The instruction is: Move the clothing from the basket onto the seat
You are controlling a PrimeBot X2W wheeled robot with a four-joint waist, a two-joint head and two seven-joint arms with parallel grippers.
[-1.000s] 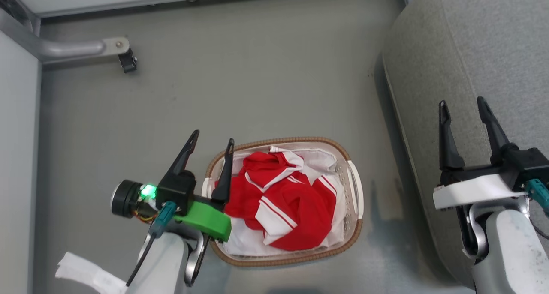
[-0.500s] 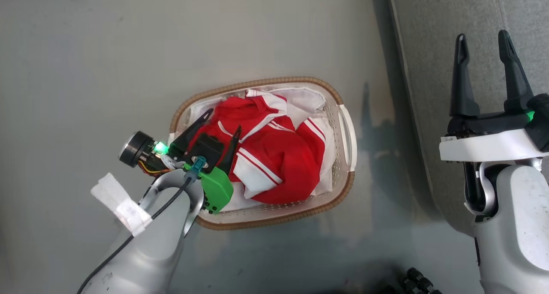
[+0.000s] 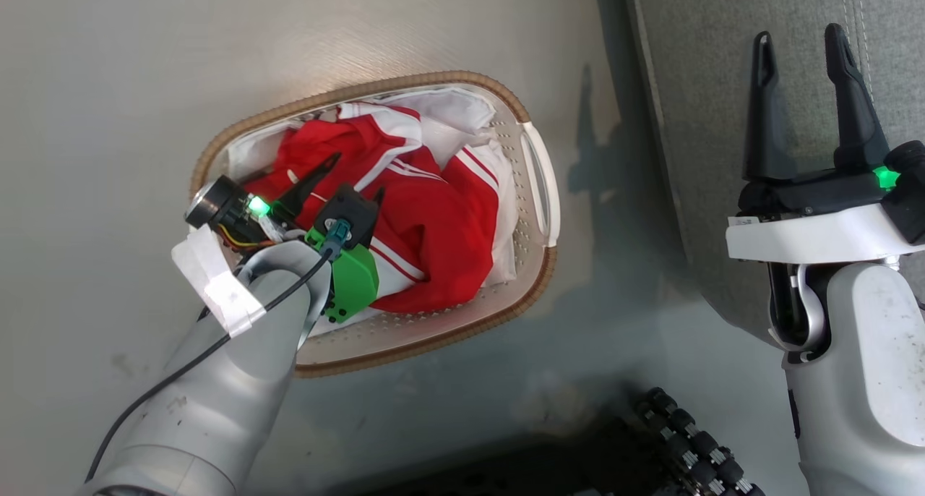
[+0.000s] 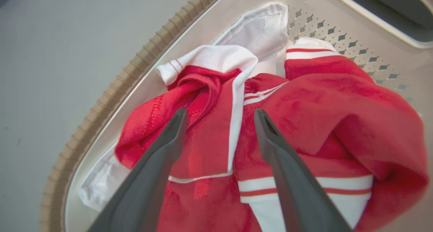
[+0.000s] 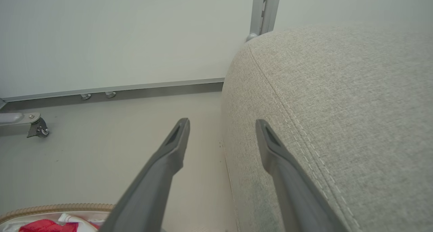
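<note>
Your left gripper [image 3: 358, 174] hung low inside the basket [image 3: 405, 335], jaws spread wide and holding nothing. In the left wrist view its 2 fingers straddled a raised fold of the clothing [image 4: 338, 103] where a white trim band ran down the red cloth. I could not tell whether the tips touched the fabric. Your right gripper [image 3: 797, 33] stood over the near edge of the seat [image 3: 694, 120], also spread and empty.

All the clothing lay heaped in the basket, on the white liner [image 3: 448, 109]. None was on the seat.

I judged the fabric soft, light and limp. It would probably sag and trail once lifted, and a thin single layer might slip from the fingers. You would do better to pinch a bunched ridge or the thicker striped hem near the middle of the heap. Keep clear of the liner beneath, or it could come up too. The pieces lay tangled, so lifting 1 might drag the other.

Count: 1 basket, 1 seat, 1 liner, 2 grippers. The red heap read as 2 garments, though the line between them was unclear.
</note>
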